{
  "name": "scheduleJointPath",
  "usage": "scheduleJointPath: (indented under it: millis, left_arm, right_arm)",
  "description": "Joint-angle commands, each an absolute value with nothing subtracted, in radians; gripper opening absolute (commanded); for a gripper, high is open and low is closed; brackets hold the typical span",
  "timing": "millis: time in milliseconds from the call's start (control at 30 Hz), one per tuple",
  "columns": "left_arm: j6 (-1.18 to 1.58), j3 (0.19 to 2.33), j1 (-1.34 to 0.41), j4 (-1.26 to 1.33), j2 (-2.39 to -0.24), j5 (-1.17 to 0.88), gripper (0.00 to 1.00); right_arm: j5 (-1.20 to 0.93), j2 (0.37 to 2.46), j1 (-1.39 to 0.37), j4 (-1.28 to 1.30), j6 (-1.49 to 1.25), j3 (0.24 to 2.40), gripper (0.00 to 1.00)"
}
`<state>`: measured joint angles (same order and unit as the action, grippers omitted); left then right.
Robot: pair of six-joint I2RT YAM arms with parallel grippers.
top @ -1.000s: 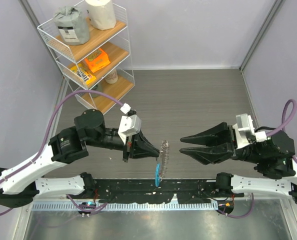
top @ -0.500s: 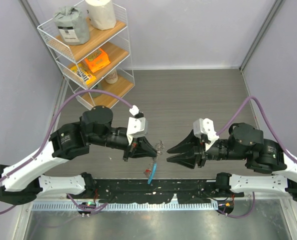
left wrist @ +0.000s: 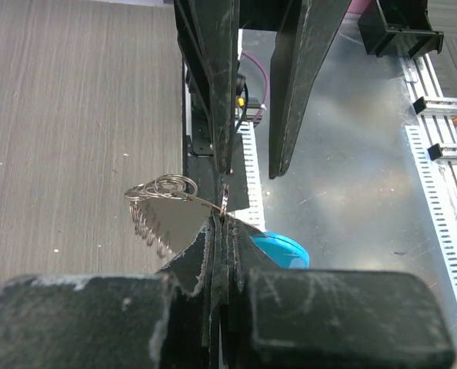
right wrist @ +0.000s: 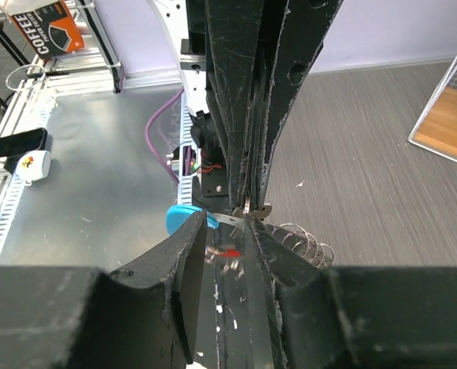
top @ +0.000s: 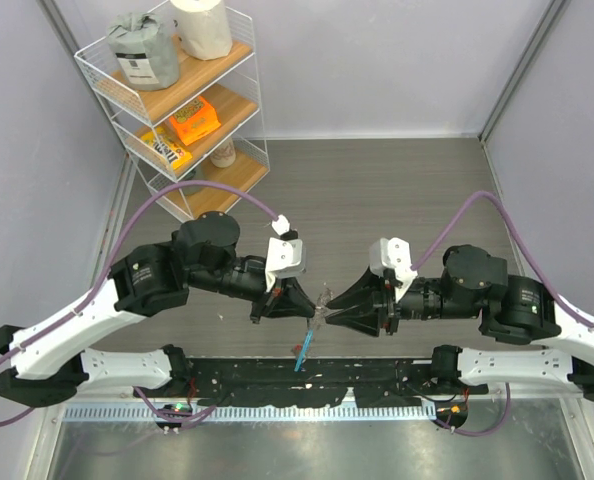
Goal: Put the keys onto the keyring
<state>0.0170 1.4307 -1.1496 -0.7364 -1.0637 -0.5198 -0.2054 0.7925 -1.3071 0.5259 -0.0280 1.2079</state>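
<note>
The keys [left wrist: 175, 219] look light, stiff and slick; we would grip their flat blades. They hang in mid-air between the arms, with the keyring pinched by our left claw [left wrist: 221, 227] beside them. Our right claw [right wrist: 225, 223] is spread just beside them, above the grey table [top: 377, 190]; a shelf rack [top: 152, 100] stands well apart

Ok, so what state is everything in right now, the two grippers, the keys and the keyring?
left gripper: shut, clamped on the keyring.
right gripper: open, fingertips right up at the left gripper's tip.
the keys: hanging below the grippers.
the keyring: coiled wire at the left gripper's tip; cannot tell whether any key is threaded on.
</note>
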Motion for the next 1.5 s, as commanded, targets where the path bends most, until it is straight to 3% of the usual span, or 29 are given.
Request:
scheduleJointPath:
  millis: [0,533,733,800,833,1100,1333,1467]
  left_arm:
    - [0.005,1.462,-1.146,-0.716,-1.062,-0.554,0.0]
    - [0.005,1.45,-1.147,-0.715,-1.057,-0.566,0.0]
    - [0.006,1.447,-1.147,-0.707,-1.058,-0.568,0.0]
    - [0.006,1.445,-1.147,-0.706,-1.057,-0.569,0.0]
    - [0.006,1.445,-1.147,-0.704,-1.055,-0.569,0.0]
    - [0.015,1.428,-1.147,-0.689,-1.049,-0.566,0.0]
    - [0.032,1.387,-1.146,-0.612,-1.009,-0.571,0.32]
    - [0.043,1.373,-1.146,-0.577,-0.994,-0.575,0.39]
  right_arm:
    - [-0.192,0.807,-1.312,0.503,-0.026,1.206,0.31]
    - [-0.196,0.841,-1.313,0.499,-0.032,1.209,0.26]
    - [-0.21,0.854,-1.312,0.495,-0.029,1.213,0.2]
    - [-0.216,0.861,-1.313,0.494,-0.028,1.215,0.15]
    - [-0.216,0.861,-1.312,0.494,-0.026,1.213,0.06]
    - [-0.227,0.805,-1.313,0.419,-0.025,1.167,0.06]
    - [-0.225,0.741,-1.313,0.322,-0.037,1.103,0.06]
    - [-0.239,0.729,-1.313,0.284,-0.044,1.085,0.06]
